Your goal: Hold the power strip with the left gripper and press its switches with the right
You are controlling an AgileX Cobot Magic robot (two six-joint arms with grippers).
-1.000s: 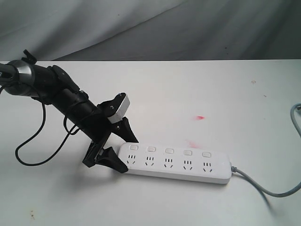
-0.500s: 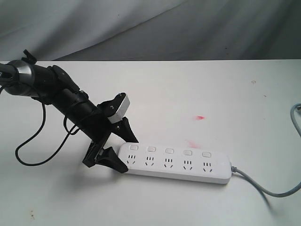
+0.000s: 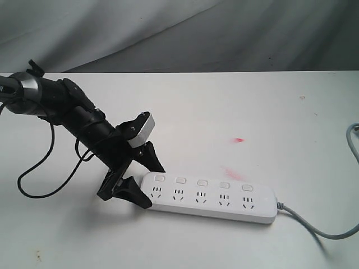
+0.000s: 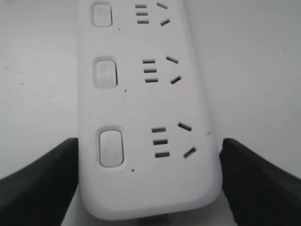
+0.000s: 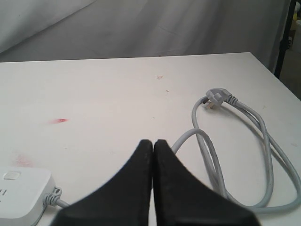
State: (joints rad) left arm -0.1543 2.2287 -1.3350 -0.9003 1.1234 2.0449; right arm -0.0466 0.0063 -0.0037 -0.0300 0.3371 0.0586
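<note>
The long white power strip (image 3: 210, 200) lies flat on the white table (image 3: 235, 106), its five switches (image 3: 202, 182) in a row along the far side. My left gripper (image 3: 152, 186) straddles the strip's left, rounded end. In the left wrist view its black fingers (image 4: 51, 174) touch both long sides of the power strip (image 4: 141, 103), beside the nearest switch (image 4: 111, 148). My right gripper (image 5: 153, 142) is shut with nothing in it, hanging above the table near the strip's cord end (image 5: 23, 193). It is out of the exterior view.
The grey cord (image 5: 263, 155) loops over the table on the right and ends in a plug (image 5: 217, 98). A black cable (image 3: 39, 179) hangs from the left arm onto the table. Red smudges (image 3: 239, 139) mark the surface. Grey cloth hangs behind.
The power strip has turned slightly, its cord end sliding toward the table's front. The left gripper has stayed around the strip's end.
</note>
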